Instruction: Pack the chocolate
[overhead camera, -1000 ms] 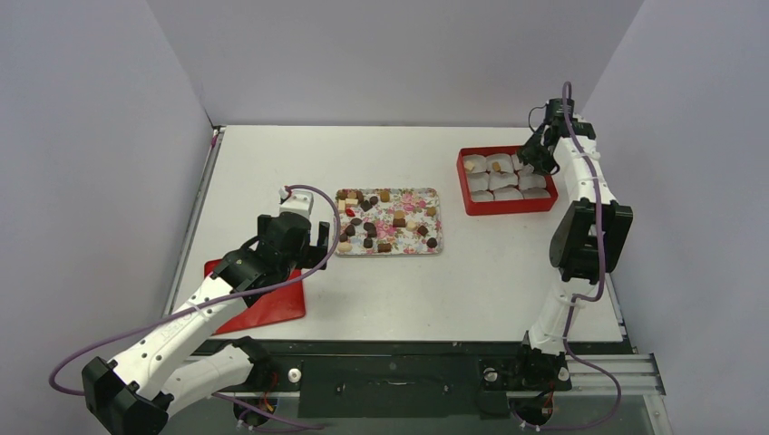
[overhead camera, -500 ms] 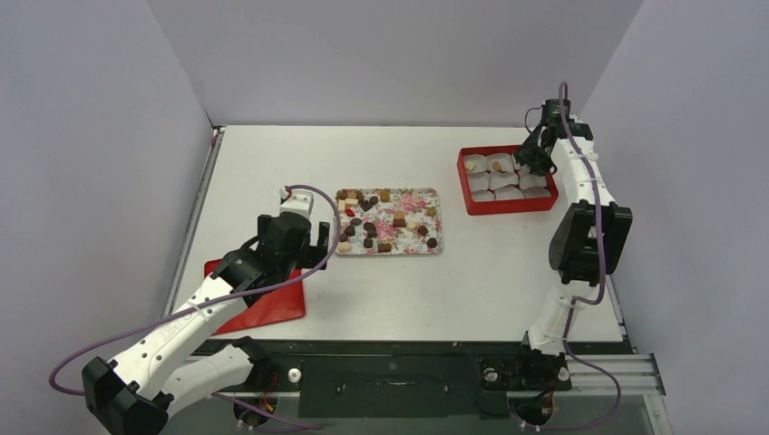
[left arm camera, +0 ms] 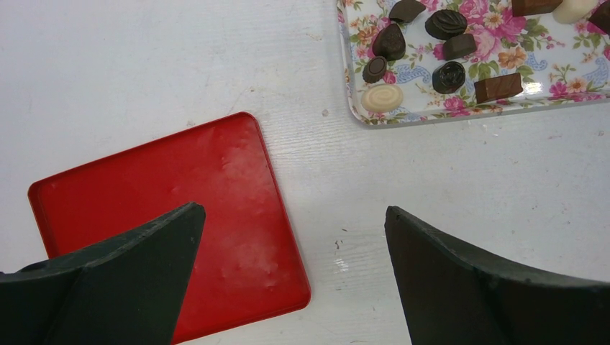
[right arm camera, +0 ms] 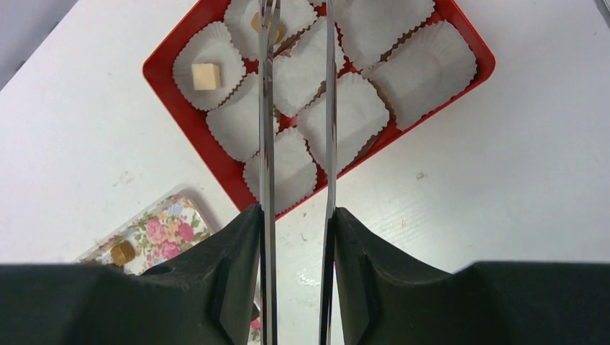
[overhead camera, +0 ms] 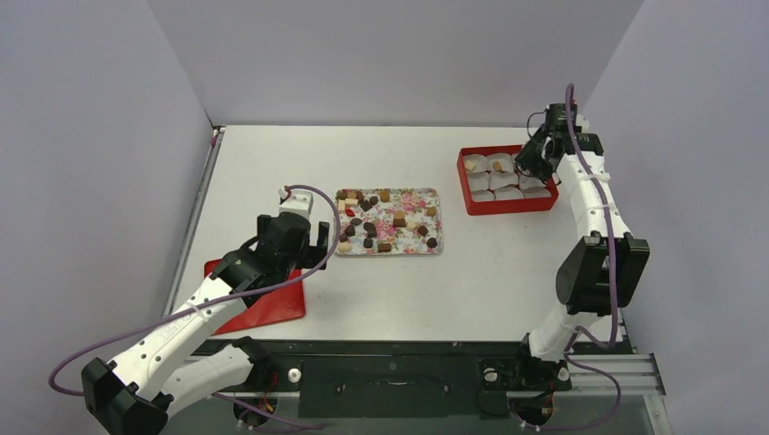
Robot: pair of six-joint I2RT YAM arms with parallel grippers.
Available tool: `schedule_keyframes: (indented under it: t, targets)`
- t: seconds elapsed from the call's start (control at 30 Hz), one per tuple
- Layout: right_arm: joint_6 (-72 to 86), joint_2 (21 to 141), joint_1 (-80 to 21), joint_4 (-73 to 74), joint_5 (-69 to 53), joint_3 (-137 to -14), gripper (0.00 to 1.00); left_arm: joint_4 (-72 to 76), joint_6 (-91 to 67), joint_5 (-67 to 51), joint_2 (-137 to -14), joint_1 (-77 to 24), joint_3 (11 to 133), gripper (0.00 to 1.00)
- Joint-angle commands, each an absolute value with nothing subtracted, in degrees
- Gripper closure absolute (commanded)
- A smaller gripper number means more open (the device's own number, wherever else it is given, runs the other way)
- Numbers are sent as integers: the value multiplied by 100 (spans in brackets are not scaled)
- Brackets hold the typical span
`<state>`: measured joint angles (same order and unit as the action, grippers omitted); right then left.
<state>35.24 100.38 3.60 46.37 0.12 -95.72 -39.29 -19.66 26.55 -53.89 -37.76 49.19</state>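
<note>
Most of the chocolate [left arm camera: 449,75] lies on the flowered tray [left arm camera: 568,65], just beyond the left hand [left arm camera: 289,212]. That hand hovers spread wide over the worktop [left arm camera: 144,72], beside a red lid [left arm camera: 180,215]. The right arm stretches far out, its hand [overhead camera: 526,168] above the red box [overhead camera: 512,207]. Its blades stand narrowly apart with the tips out of frame, so I cannot tell whether they pinch anything. Two tan pieces sit in paper cups [right arm camera: 421,72]; the tray's pieces are dark, tan and cream.

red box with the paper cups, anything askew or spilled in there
Nothing spilled or damaged. The white paper cups sit crowded and crooked in the red box, edges overlapping instead of neat rows. One holds a tan chocolate cube; most look empty.
</note>
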Motion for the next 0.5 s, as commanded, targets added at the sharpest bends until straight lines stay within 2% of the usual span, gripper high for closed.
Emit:
schedule_keyframes:
  t: [0.0, 0.27, 0.47]
  targets:
    - [3578, 9305, 280, 4438, -113, -9319, 65, -3841, -1918, 2643, -5265, -3747, 4930, 3]
    - [3515, 8531, 50, 4581, -175, -9034, 65, -3849, -1922, 2697, -5298, -3745, 4930, 4]
    - [3498, 8057, -647, 4716, -31, -8841, 65, -3862, -1925, 2753, -5348, -3744, 4939, 4]
